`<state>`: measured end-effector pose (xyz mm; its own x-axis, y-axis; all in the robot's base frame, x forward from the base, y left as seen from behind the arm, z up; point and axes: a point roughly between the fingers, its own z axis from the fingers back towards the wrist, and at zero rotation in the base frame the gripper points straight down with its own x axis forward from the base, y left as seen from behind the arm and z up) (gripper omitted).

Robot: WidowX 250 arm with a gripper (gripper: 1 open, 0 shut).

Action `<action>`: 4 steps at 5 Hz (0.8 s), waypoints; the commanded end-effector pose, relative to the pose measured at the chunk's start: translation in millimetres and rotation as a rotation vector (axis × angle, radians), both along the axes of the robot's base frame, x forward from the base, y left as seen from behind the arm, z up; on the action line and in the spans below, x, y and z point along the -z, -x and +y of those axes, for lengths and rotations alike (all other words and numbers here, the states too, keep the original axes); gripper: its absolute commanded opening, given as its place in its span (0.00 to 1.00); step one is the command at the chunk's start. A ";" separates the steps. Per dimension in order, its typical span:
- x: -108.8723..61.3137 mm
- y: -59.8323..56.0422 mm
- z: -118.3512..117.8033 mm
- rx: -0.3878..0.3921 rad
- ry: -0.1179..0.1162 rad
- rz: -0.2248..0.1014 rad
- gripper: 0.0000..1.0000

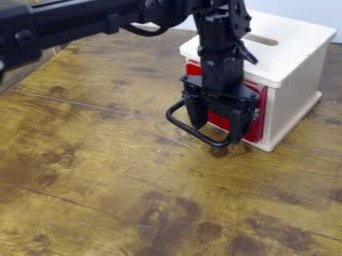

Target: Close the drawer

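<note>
The red drawer (255, 110) sits in the pale wooden cabinet (287, 55) at the upper right, with its red front sticking out only slightly past the cabinet face. Its large black loop handle (187, 128) juts out toward the lower left over the table. My black gripper (218, 118) hangs from above right in front of the drawer front, at the handle's base. It covers the black plate and much of the front. The fingers blend with the black handle, so I cannot tell whether they are open or shut.
The cabinet has a slot in its top (266, 41). The worn wooden table (107, 180) stretches to the left and front. My dark arm (94, 20) reaches in from the upper left.
</note>
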<state>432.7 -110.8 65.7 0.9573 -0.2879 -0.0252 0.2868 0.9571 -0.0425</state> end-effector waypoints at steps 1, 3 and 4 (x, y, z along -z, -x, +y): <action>32.2 -14.3 16.8 0.086 -0.044 0.018 1.00; 12.6 -1.6 19.0 0.025 -0.048 -0.008 1.00; -8.1 -3.4 27.3 -0.028 -0.057 -0.024 1.00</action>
<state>431.5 -107.6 68.8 0.9555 -0.2938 -0.0249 0.2933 0.9558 -0.0198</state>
